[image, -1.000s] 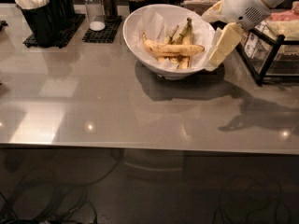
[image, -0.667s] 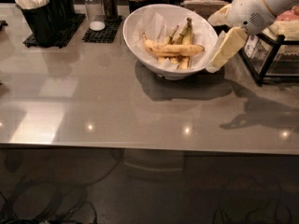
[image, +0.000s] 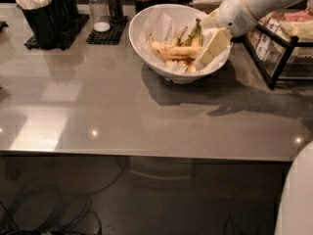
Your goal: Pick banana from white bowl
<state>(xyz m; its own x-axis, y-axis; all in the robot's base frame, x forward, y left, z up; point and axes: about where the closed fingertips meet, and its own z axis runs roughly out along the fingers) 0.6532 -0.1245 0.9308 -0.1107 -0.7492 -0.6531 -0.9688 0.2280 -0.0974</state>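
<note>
The white bowl (image: 146, 38) stands at the back middle of the grey counter, lined with crinkled white paper. A long speckled yellow banana (image: 171, 50) lies across it, with shorter bananas (image: 193, 33) behind it, stems up. My gripper (image: 204, 39) reaches in from the right over the bowl's right rim. Its cream fingers (image: 213, 47) are spread open. The lower fingertip is at the right end of the long banana. Nothing is held.
Black cup holders (image: 46, 13) with white utensils stand at the back left. Shakers on a black mat (image: 105, 21) are left of the bowl. A black wire rack (image: 281, 48) with packets stands close on the right. The counter's front edge (image: 146, 153) runs across.
My gripper has moved left from beside the bowl's right rim to inside the bowl, down near the bananas. The bowl and bananas have not moved.
</note>
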